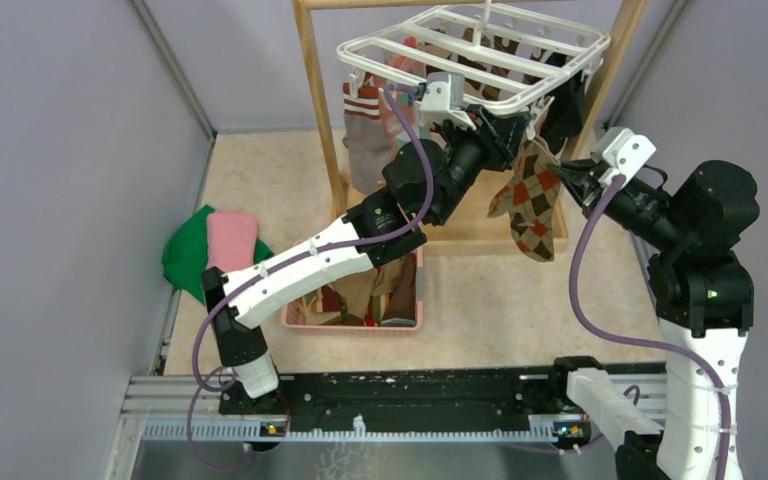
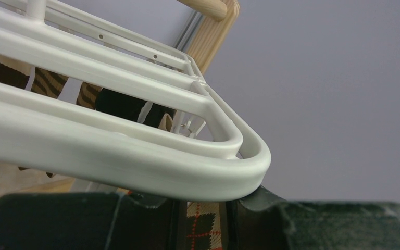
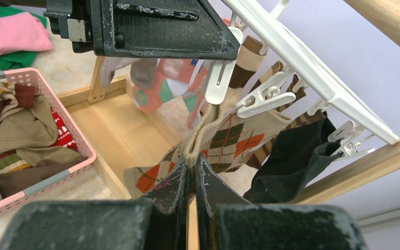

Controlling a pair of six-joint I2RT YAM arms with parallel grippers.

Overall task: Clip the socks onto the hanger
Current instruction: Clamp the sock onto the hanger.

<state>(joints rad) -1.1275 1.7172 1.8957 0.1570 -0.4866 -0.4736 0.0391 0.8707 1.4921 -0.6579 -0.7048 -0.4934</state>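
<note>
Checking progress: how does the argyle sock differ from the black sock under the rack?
The brown-orange argyle fabric sock is diamond-patterned; the black fabric sock is plain. The argyle sock's cuff is pinched in the right end effector; the black sock hangs untouched. Both dangle beneath the white plastic grid hanger.

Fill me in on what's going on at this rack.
Two robot arms are loading a white hanger with laundry. The right gripper is shut on the cuff of an argyle sock, holding it up just under the clips. The left gripper is raised at the hanger's near rim beside that sock; whether it is working a clip is unclear. A black sock and a grey-and-red sock already hang there, and more socks wait in the pink basket below.
</note>
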